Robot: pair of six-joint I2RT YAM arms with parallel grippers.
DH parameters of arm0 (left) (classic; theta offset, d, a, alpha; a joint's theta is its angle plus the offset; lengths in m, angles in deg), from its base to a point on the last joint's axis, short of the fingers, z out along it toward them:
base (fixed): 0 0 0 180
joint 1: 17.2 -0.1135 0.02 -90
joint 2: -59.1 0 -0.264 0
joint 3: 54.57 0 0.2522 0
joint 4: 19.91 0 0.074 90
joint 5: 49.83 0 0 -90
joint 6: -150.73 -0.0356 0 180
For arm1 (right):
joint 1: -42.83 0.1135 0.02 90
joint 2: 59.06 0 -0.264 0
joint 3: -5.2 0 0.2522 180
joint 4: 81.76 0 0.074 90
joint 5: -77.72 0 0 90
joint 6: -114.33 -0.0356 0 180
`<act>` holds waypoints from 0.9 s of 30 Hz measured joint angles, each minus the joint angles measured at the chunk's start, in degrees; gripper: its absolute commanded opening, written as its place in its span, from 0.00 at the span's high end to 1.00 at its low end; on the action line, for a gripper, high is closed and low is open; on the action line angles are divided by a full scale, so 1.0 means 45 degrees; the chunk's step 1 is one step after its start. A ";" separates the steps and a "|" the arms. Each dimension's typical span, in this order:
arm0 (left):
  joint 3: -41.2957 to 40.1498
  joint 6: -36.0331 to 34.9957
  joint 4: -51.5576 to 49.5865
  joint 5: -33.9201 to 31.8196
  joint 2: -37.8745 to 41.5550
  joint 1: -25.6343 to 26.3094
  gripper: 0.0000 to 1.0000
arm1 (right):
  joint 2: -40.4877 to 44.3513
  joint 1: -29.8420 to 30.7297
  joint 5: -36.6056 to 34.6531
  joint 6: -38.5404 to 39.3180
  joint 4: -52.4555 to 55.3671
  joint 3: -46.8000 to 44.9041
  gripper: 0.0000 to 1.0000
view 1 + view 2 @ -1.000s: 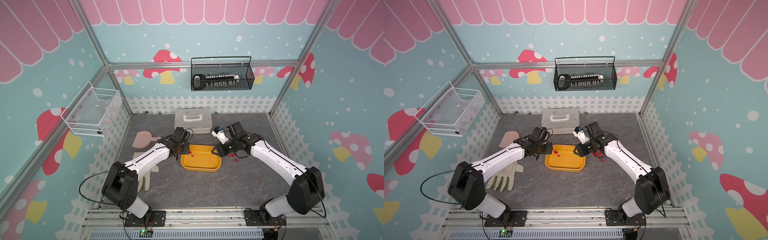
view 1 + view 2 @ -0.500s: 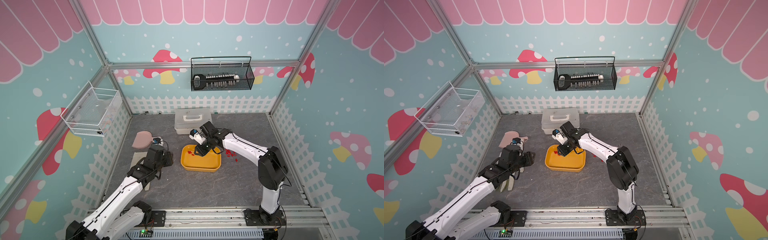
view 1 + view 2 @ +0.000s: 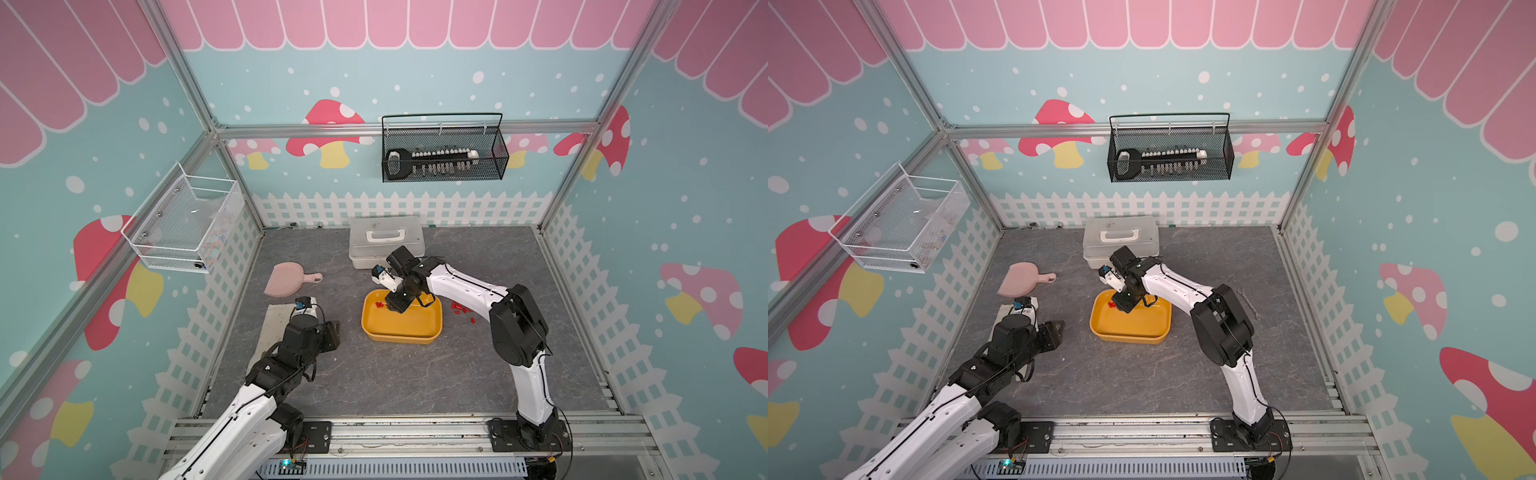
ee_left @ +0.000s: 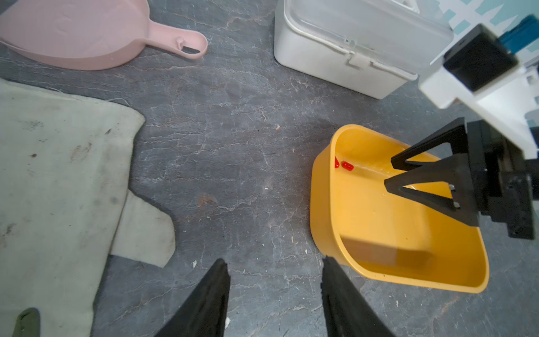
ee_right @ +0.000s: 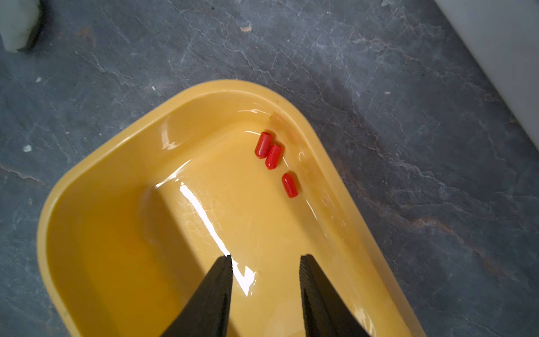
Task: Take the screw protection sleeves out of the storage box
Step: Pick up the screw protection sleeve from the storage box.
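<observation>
Only 3 sleeves (image 5: 274, 157) in 1 box (image 5: 204, 84); left gripper (image 4: 274, 259), right gripper (image 5: 265, 256) parted, empty.

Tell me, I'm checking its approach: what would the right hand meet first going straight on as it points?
Likely the storage box floor, short of the three screw protection sleeves in its corner; depth is unclear.

Three red sleeves (image 5: 273, 157) lie in a corner of the yellow storage box (image 5: 116, 233).
</observation>
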 measured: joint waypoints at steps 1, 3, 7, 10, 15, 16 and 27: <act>-0.0078 0.0000 0.0078 -0.0019 0.0097 -0.0034 0.47 | -0.0102 0.0010 -0.0141 0.0058 0.0015 0.0083 0.57; -0.0223 0.0000 0.0180 -0.0039 0.0199 -0.0039 0.47 | -0.0291 0.0058 -0.0413 0.0175 0.0029 0.0228 0.57; -0.0583 0.0000 0.0277 -0.0049 0.0253 -0.0044 0.47 | -0.0471 0.0262 -0.0952 0.0432 0.0015 0.0325 0.59; -0.0772 0.0000 0.0291 -0.0068 0.0345 -0.0117 0.47 | -0.0500 0.0525 -0.1428 0.0714 -0.0117 0.0325 0.60; -0.0962 -0.0039 0.0359 -0.0267 0.0573 -0.0243 0.47 | -0.1039 0.0991 -0.2127 0.1088 -0.0199 0.0777 0.60; -0.1030 -0.0039 0.0384 -0.0325 0.0612 -0.0267 0.47 | -0.1190 0.1054 -0.2220 0.1141 -0.0214 0.0860 0.60; -0.1350 -0.0044 0.0641 -0.0408 0.0374 -0.0695 0.47 | -0.2225 0.1098 -0.3546 0.1423 -0.0136 0.1812 0.63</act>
